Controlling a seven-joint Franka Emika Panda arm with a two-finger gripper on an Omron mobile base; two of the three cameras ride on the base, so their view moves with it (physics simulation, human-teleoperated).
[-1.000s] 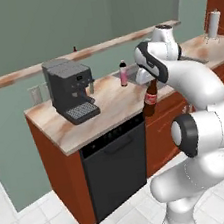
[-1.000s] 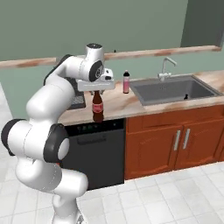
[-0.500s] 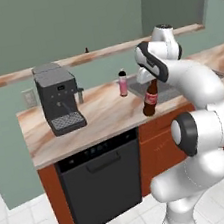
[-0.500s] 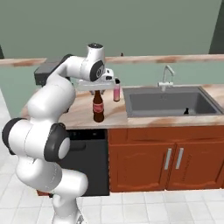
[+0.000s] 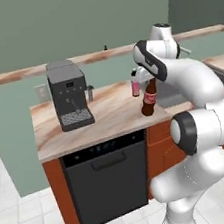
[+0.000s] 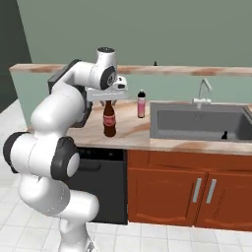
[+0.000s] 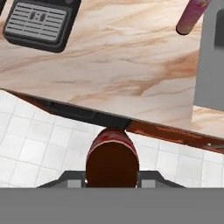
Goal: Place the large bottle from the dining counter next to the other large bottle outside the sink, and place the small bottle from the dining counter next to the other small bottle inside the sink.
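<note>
Kitchen: sink [image 6: 197, 123], dishwasher [image 5: 106, 180], coffee machine [image 5: 71, 99], marbled worktop [image 5: 109, 112].

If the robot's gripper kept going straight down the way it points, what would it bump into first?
The gripper points down, shut on the cola bottle. In the hand view the bottle hangs past the counter's front edge, over white floor tiles, so probably the floor, though depth is unclear and it might clip the edge.

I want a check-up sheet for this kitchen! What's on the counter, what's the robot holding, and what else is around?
Surface: marbled tan worktop, bare in the middle.
Job's things: tall dark brown cola bottle with red label held in front of the worktop's edge; tall pale pink bottle standing beside the grey steel sink; tiny all-black bottle inside the sink.
Clutter: dark grey coffee machine.
Tool: shut on the cola bottle's neck.
Cables: nothing seen.
Surroundings: black dishwasher, rust-red cabinets, white tiled floor.
</note>
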